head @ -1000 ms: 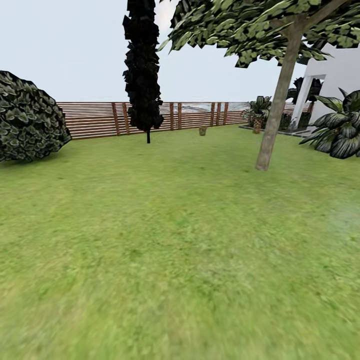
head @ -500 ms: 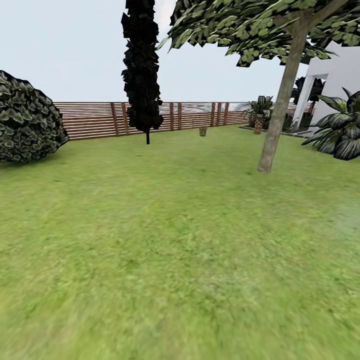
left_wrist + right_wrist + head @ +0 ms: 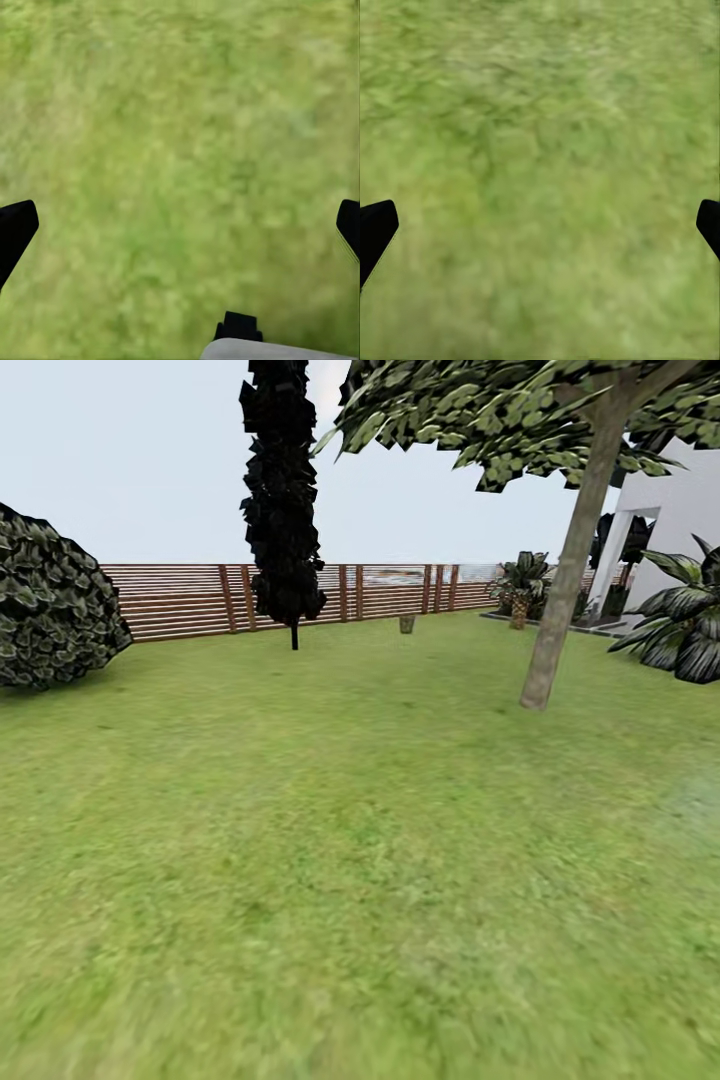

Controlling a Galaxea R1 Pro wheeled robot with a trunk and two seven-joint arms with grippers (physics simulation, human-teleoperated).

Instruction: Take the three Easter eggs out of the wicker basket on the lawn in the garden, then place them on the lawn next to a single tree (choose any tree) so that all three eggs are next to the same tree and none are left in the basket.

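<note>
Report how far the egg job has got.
Done: nothing visible. Both tools, left tool and right tool, hang open and empty over the lawn. A grey-trunked tree stands ahead to the right. Left: find the basket and move all three eggs beside one tree.

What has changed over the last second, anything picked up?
Only the camera moved: the tree slid right in the head view and the bush left, so the robot seems to roll forward. Nothing grasped; left gripper and right gripper hang open over the lawn.
</note>
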